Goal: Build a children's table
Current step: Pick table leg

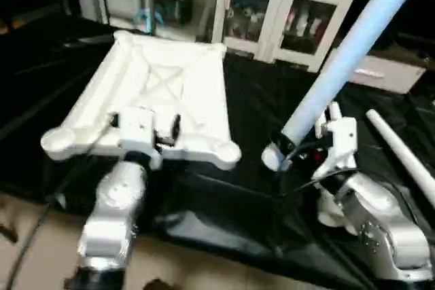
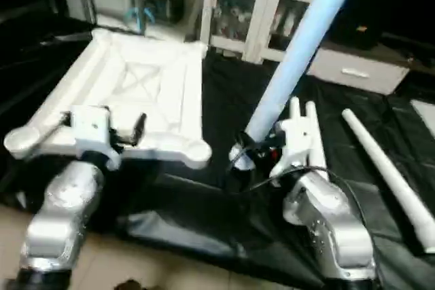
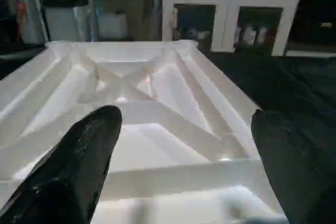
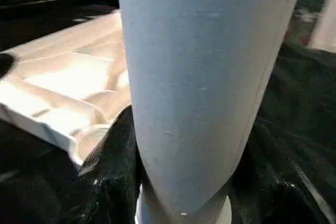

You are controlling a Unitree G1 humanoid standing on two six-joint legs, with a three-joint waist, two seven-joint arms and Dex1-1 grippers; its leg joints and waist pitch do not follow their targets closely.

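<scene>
The white tabletop (image 1: 163,93) lies ribbed side up on the black cloth, round sockets at its corners. My left gripper (image 1: 146,127) stands open at its near edge, and its black fingers (image 3: 79,166) spread over the X ribs (image 3: 131,90). A long white tube leg (image 1: 353,45) rises tilted up and to the right, with my right gripper (image 1: 289,151) shut on it close to its lower end. That end (image 1: 272,159) hangs just right of the tabletop's near right socket (image 1: 228,154). A second leg (image 1: 401,154) lies on the cloth at the right.
A black cloth (image 1: 258,106) covers the work surface, and its front edge drops to a pale floor (image 1: 41,249). A white glass-door cabinet (image 1: 279,11) stands behind. A low white drawer unit (image 1: 384,73) is at the back right.
</scene>
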